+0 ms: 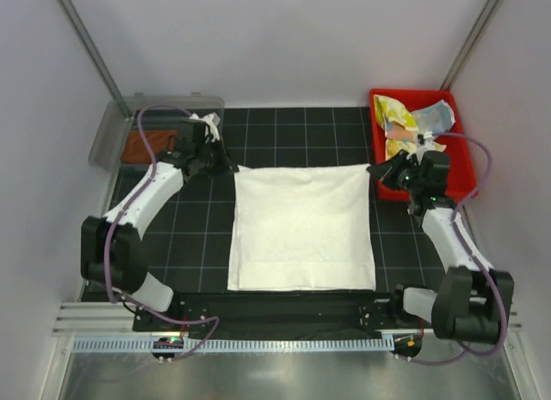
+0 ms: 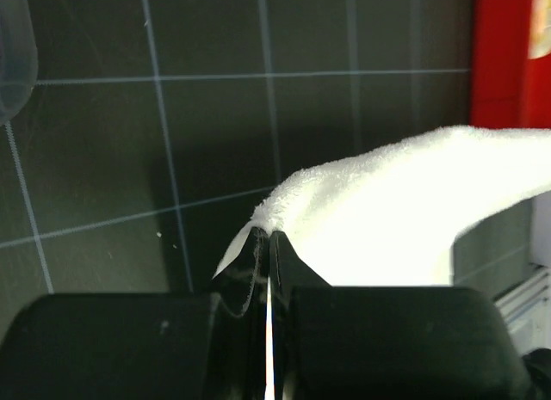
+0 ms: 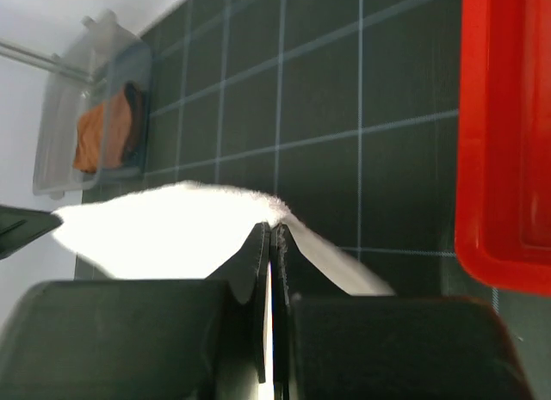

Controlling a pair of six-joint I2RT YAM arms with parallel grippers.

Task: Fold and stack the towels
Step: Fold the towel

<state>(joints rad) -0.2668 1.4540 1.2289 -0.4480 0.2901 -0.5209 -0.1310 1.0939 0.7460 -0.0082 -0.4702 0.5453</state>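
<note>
A large white towel (image 1: 301,228) is held stretched out over the dark gridded mat. My left gripper (image 1: 225,166) is shut on its far left corner (image 2: 284,206). My right gripper (image 1: 377,171) is shut on its far right corner (image 3: 267,209). Both corners are lifted well above the mat. A rust-brown towel (image 1: 148,144) lies in the clear bin at the far left and shows in the right wrist view (image 3: 103,133). A pale yellow patterned towel (image 1: 394,118) and a light-blue one (image 1: 435,116) lie crumpled in the red bin.
The clear plastic bin (image 1: 116,125) stands at the far left corner. The red bin (image 1: 461,163) stands at the far right, close beside my right gripper; its wall shows in both wrist views (image 3: 504,125). A metal rail (image 1: 258,341) runs along the near edge.
</note>
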